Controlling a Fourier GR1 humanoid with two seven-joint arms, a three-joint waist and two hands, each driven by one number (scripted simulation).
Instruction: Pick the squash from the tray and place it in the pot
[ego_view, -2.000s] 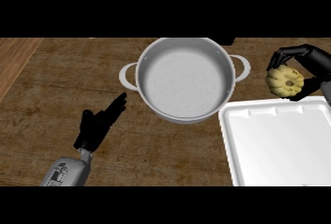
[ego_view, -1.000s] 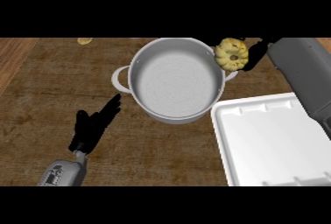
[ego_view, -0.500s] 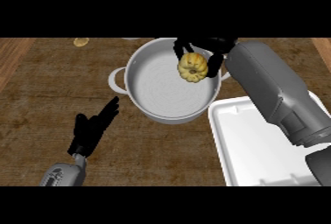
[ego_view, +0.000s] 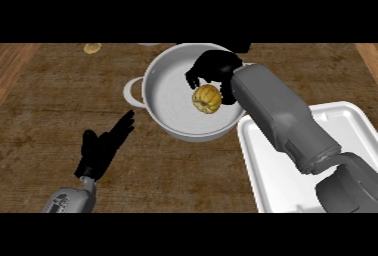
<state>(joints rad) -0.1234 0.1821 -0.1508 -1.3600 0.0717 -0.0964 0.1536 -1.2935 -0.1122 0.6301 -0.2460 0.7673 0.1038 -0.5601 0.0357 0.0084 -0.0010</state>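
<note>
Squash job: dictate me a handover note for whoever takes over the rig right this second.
Right robot hand: over the pot, fingers curled round the squash.
Left robot hand: open, resting over the counter left of the pot.
Tray: right of the pot, squash off it.
Done: squash is inside the pot's rim.
Left: release it, pull the right robot hand clear.
Whether it touches the pot's bottom cannot be told.

Matt grey metal pot (ego_view: 168, 107), smooth white plastic tray (ego_view: 284, 192), rough dark wood counter (ego_view: 44, 125)
</note>
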